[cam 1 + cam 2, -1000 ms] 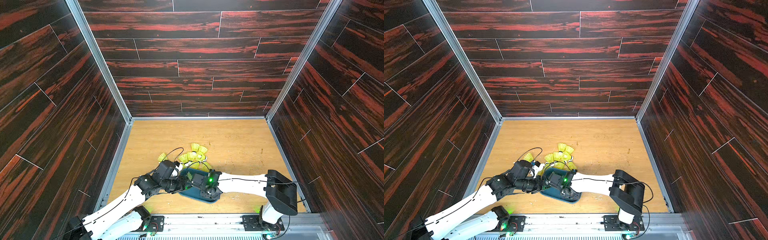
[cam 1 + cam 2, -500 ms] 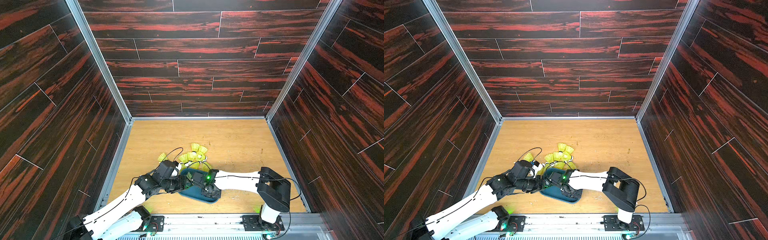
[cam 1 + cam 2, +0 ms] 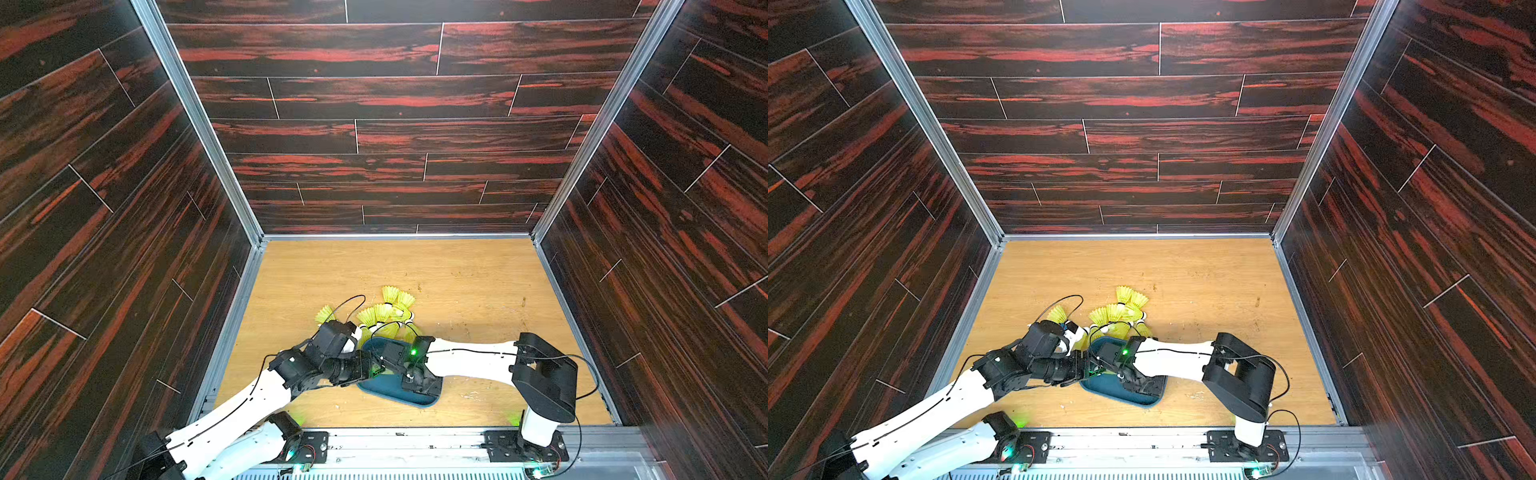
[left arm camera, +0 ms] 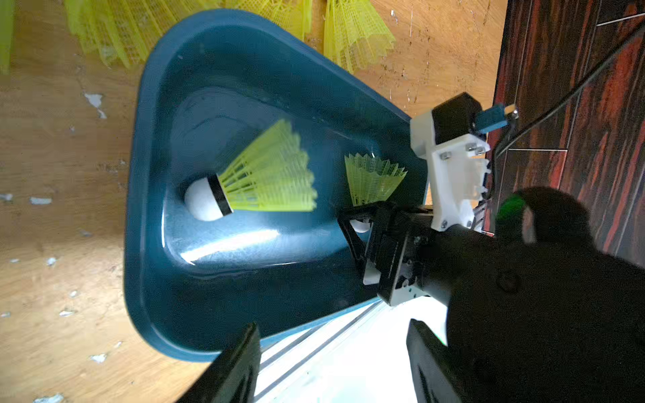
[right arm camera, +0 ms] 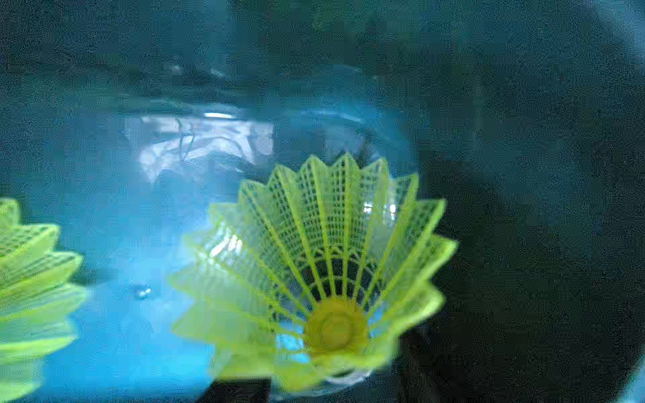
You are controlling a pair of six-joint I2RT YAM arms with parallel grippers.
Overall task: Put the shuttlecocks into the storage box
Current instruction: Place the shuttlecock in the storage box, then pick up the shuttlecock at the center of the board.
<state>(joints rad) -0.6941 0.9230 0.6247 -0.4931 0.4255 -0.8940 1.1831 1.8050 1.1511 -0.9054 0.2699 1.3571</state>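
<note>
Two shuttlecocks (image 4: 265,178) are inside the storage box (image 4: 146,279), others clustered beside it.

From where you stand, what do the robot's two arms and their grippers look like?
Both arms have smooth white links, the left arm and the right arm alike, joined by bulky black joints. Thin black cables loop along them, and a green light glows near the right wrist. The left gripper has flat black fingers; the right gripper is black with white plates.

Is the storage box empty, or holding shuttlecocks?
Not empty. In the left wrist view one shuttlecock lies on its side on the storage box floor; a second shuttlecock sits at the right gripper, release unclear.
</note>
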